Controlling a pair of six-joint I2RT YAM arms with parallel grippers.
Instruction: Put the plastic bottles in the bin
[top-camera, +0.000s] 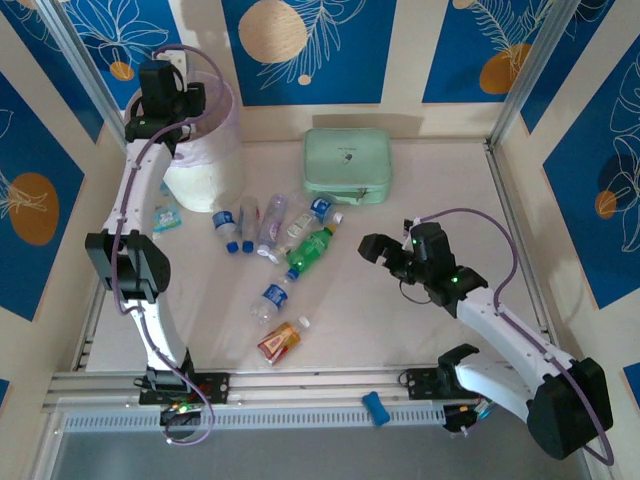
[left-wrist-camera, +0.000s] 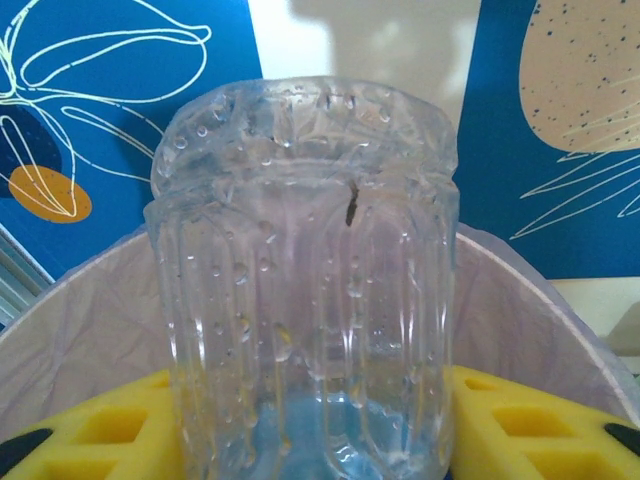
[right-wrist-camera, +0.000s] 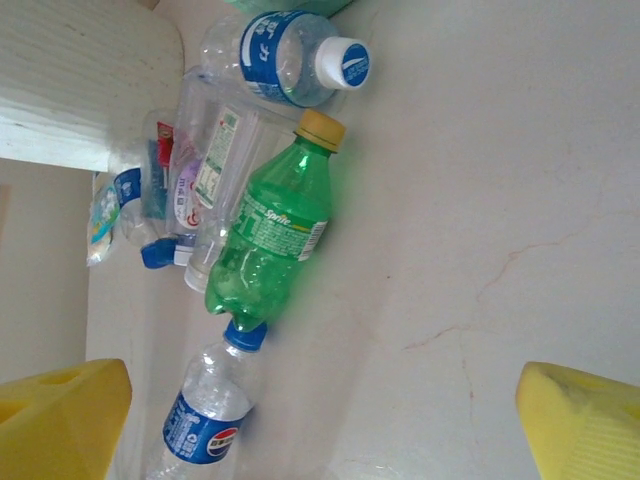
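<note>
Clear plastic bottle is clamped between left fingers, poised above the bin; release judged next. Right fingers spread wide, empty, near green bottle.

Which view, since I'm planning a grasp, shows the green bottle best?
Right wrist: the green bottle lies close and sharp, yellow cap and label plain, among clear bottles. Top external shows it small, mid-table, lying on its side.

- Pale table.
- Bin stands far left; mint green case lies far centre.
- Clear bottles and a green bottle lie clustered mid-table.
- Another bottle lies nearer, just beside one with a red-orange label.
</note>
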